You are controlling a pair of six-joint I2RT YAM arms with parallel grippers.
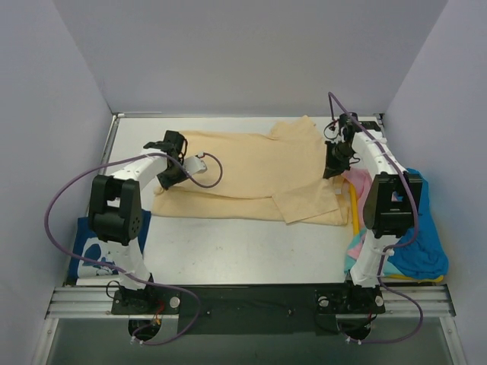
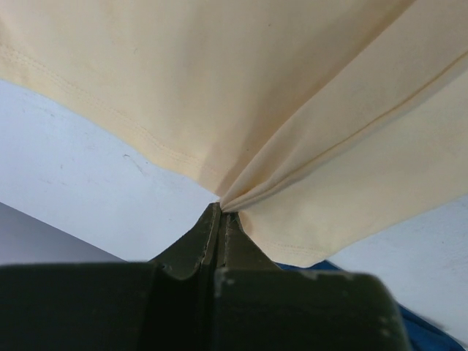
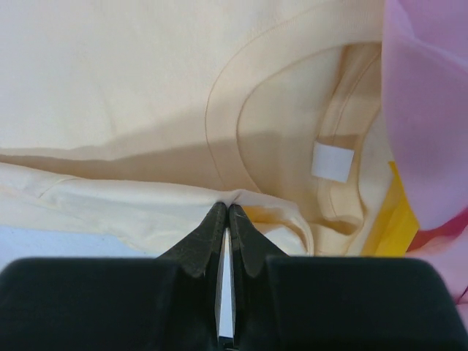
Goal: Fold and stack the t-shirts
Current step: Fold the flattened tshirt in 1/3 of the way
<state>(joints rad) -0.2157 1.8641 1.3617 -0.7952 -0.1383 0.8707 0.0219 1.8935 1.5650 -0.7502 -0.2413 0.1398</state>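
A tan t-shirt [image 1: 251, 171] lies spread across the middle of the table, partly folded. My left gripper [image 1: 169, 179] is shut on its left hem, and in the left wrist view the cloth [image 2: 292, 110] bunches into the closed tips [image 2: 221, 208]. My right gripper [image 1: 332, 171] is shut on the shirt's right side near the collar; in the right wrist view the tips [image 3: 227, 208] pinch a fold of tan cloth [image 3: 146, 88] beside the neck label [image 3: 331, 160]. A pink t-shirt [image 1: 358, 182], a bright blue one [image 1: 422, 228] and a navy printed one [image 1: 87, 255] lie at the sides.
The pile of pink, blue and teal shirts sits on a yellow sheet [image 1: 353, 207] at the right edge, under the right arm. The navy shirt lies at the left front by the left arm's base. White walls [image 1: 243, 53] enclose the table on three sides.
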